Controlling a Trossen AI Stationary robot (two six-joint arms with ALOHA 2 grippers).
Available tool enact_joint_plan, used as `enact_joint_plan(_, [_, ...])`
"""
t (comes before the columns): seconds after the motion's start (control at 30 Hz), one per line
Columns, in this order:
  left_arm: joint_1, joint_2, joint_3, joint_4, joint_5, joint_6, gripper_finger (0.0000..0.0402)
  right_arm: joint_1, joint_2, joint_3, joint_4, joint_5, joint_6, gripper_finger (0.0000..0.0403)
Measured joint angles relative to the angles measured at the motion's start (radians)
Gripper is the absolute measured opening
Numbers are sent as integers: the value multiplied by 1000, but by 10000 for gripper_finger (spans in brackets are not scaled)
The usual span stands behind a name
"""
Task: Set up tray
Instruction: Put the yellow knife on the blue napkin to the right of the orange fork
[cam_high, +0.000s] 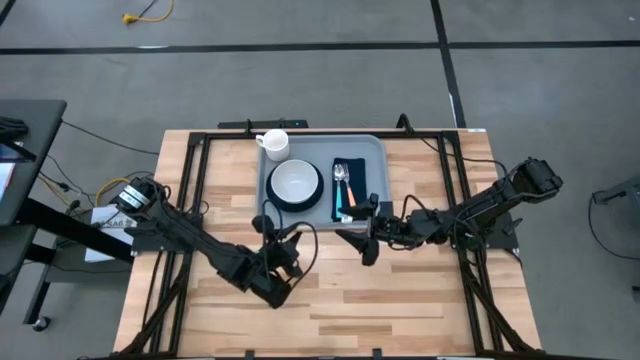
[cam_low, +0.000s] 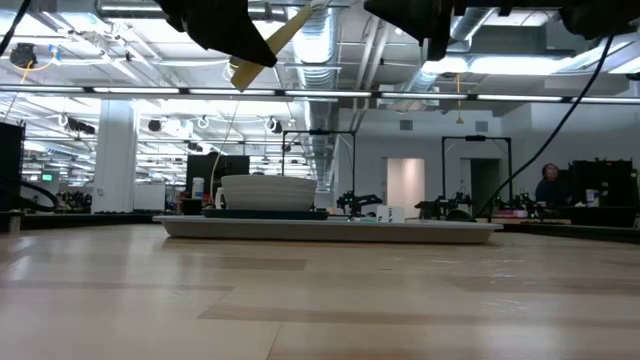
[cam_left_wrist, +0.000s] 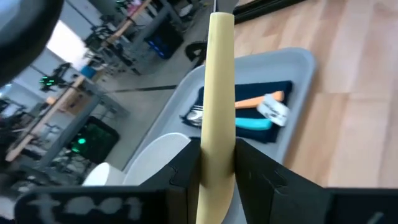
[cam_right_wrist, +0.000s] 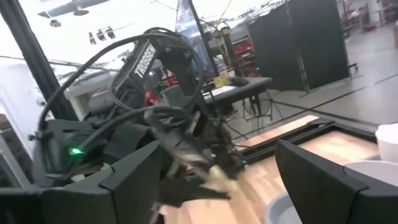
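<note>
The light grey-blue tray lies at the table's far middle. On it are a white bowl on a dark plate, a white mug, and a navy napkin with an orange and a teal utensil. My left gripper hovers above the table near the tray's near edge, shut on a pale yellow utensil handle. My right gripper hangs open beside the tray's near right corner, its fingers wide apart and touching nothing. My left gripper pinches the pale yellow handle between its two fingers. The handle's long free part stands out past the fingertips toward the tray. It is lifted clear, high above the table. Which end of the utensil is held is hidden.
Bare wooden table lies on the near side of both grippers. The two grippers are close together, and the right wrist view looks straight at the left arm. Black frame rails run along the table's left and right sides.
</note>
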Motion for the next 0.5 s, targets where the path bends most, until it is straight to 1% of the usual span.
enact_joint_plan(0.17, [0,0,0,11,22,6,68,0,0,0,2,1,-34,303])
enact_joint_plan(0.27, [1,0,0,11,22,4,68,0,0,0,3,1,-52,286])
enact_joint_plan(0.37, [8,0,0,12,25,-5,68,-1,-1,1,3,-1,-61,247])
enact_joint_plan(0.43, [16,0,0,12,32,-6,68,-1,-1,1,3,-3,-71,206])
enact_joint_plan(0.5, [25,0,0,13,42,-10,68,-1,-1,1,3,-3,-85,152])
